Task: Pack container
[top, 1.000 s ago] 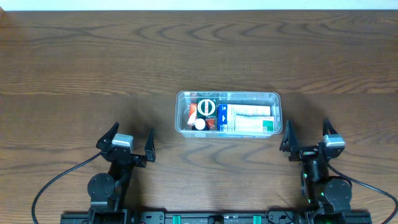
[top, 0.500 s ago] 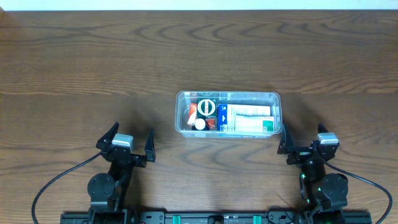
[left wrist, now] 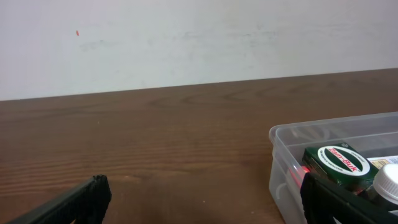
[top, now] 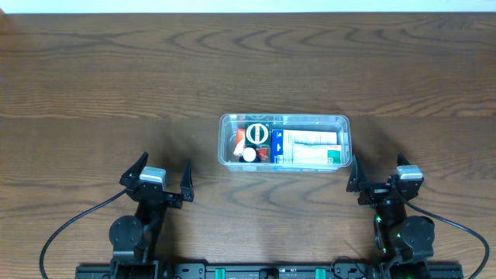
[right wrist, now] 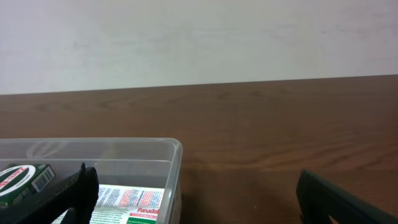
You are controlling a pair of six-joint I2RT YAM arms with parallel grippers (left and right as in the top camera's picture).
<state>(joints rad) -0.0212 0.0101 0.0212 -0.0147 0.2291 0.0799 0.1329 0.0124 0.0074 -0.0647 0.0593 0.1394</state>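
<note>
The clear plastic container (top: 345, 124) sits mid-table, holding a white box (top: 310, 147), a green box (top: 257, 133), a small white-capped bottle (top: 249, 154) and a red item. My left gripper (top: 163, 174) is open and empty, near the front edge, left of the container. My right gripper (top: 380, 172) is open and empty, just right of and in front of the container. The left wrist view shows the container's left end (left wrist: 283, 162) with the green box (left wrist: 339, 163). The right wrist view shows its right end (right wrist: 171, 163) and the white box (right wrist: 127, 202).
The brown wooden table (top: 116, 70) stretches around the container. A white wall (left wrist: 186, 43) stands behind the table's far edge. Cables run from both grippers toward the front edge.
The right arm has come down a little, its gripper still open. The left arm and the container have not moved.
</note>
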